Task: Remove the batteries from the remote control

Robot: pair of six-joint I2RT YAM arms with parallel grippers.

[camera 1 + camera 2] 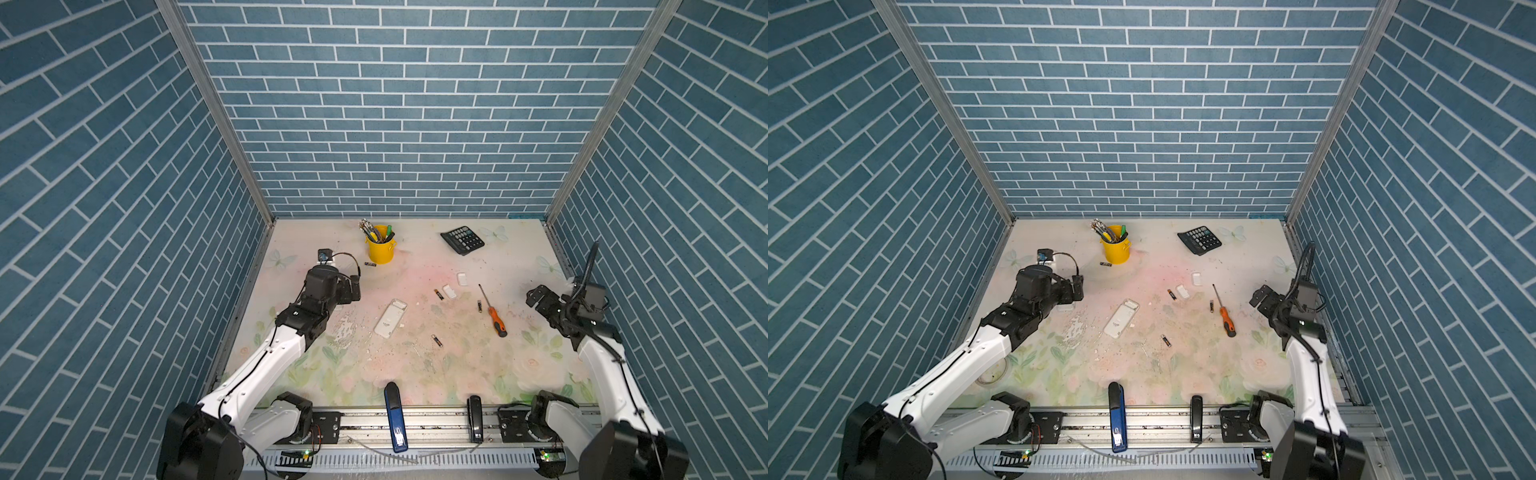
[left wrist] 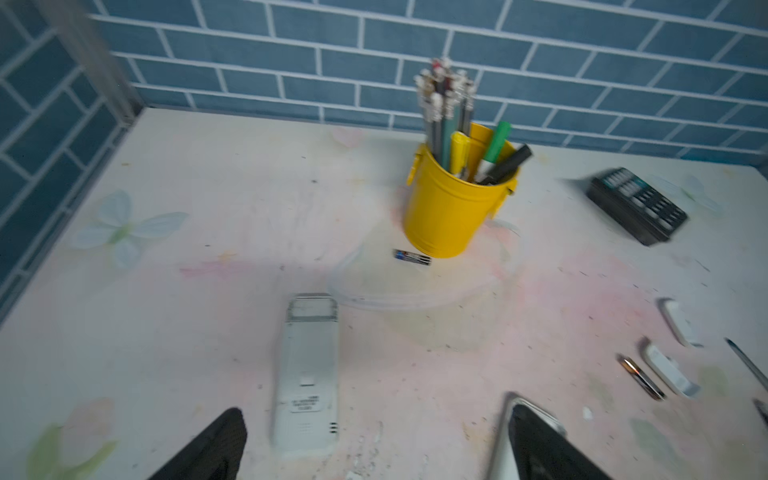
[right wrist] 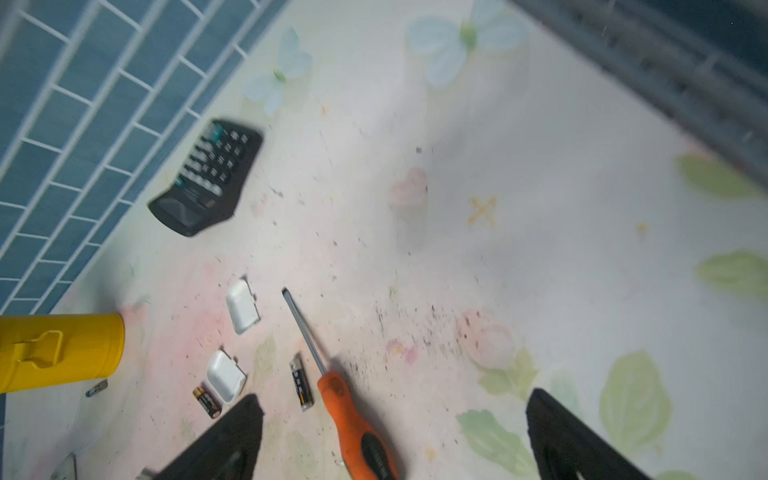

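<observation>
The batteries (image 1: 438, 294) are all out, four lying loose on the table (image 1: 415, 266): one just beside the yellow pen cup (image 1: 380, 251), one next to a white cover (image 1: 449, 291), one beside the screwdriver (image 1: 496, 322) and one nearer the front. The remote control (image 1: 390, 318) lies face down, its bay open and bare. The left gripper (image 2: 376, 415) and right gripper (image 3: 395, 399) both stand spread wide and empty — unloading looks finished.

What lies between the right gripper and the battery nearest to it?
The orange screwdriver lies between the right gripper and that battery, close beside the battery; the rest is bare. Both top views show it.
</observation>
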